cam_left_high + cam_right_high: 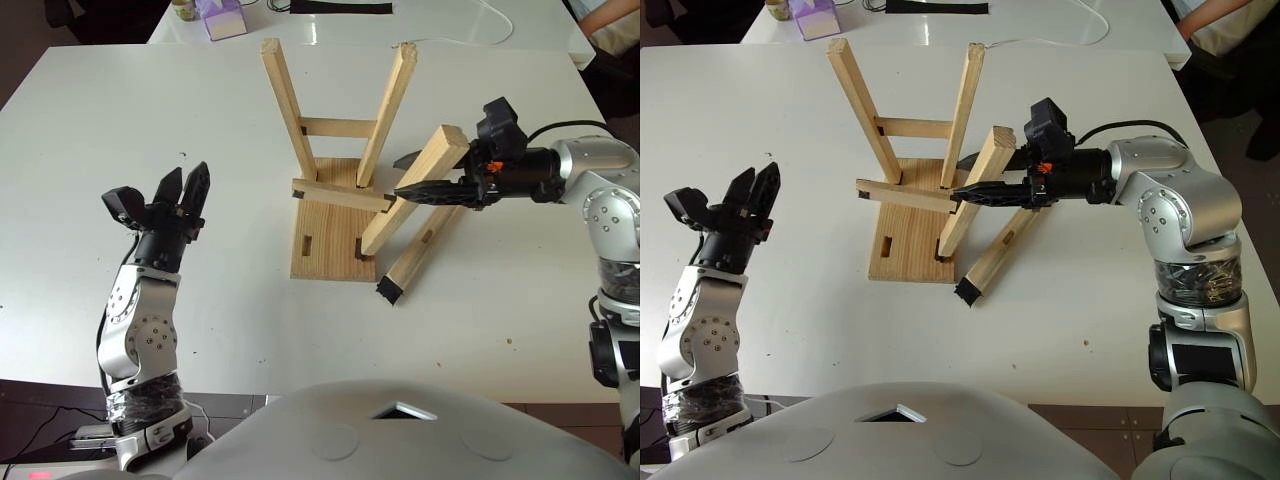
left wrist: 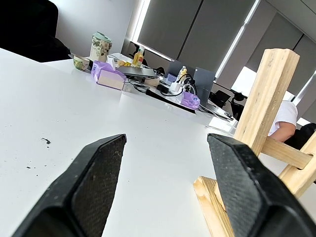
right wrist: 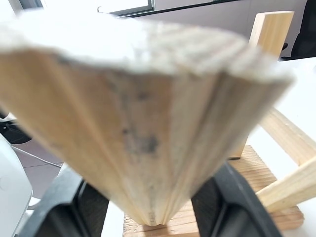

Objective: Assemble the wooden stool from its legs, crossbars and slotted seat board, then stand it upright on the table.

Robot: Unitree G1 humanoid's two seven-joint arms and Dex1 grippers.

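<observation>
Wooden, stiff and probably light, the half-built stool (image 1: 325, 235) lay seat-down toward the far edge of the surface (image 1: 120, 120), best gripped mid-leg, where the right pincer (image 1: 405, 192) was clamped on its leaning leg (image 1: 440, 150); the left pincer (image 1: 190, 175) gaped empty.

I had bare table (image 1: 110, 120) all around my left gripper (image 1: 190, 172); the stool (image 1: 325, 235) and the leaning leg (image 1: 430, 162) crowded my right gripper (image 1: 402, 191).

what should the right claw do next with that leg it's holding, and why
Probably let go of the tilted leg: the right claw grips it leaning, its end at the board's corner, already in the slot.
</observation>
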